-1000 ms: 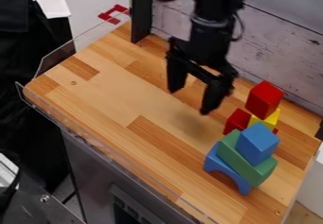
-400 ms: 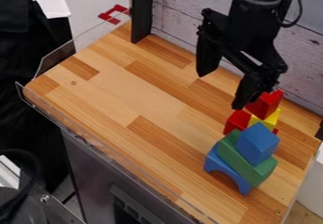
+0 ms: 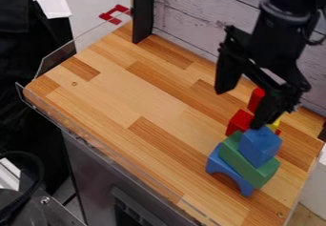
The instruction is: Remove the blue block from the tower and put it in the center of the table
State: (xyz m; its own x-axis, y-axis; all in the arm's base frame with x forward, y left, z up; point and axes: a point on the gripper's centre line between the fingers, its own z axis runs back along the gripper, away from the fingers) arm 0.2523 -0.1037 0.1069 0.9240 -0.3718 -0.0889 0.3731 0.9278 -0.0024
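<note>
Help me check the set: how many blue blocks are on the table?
2: the blue cuboid block atop the green block, and the blue arch-shaped block beneath the green one. More may be hidden.

Under the long block [image 3: 255,175] stands the arch block [image 3: 223,165]; on it rests the cube [image 3: 259,147]; behind it, other blocks [image 3: 239,120].
</note>
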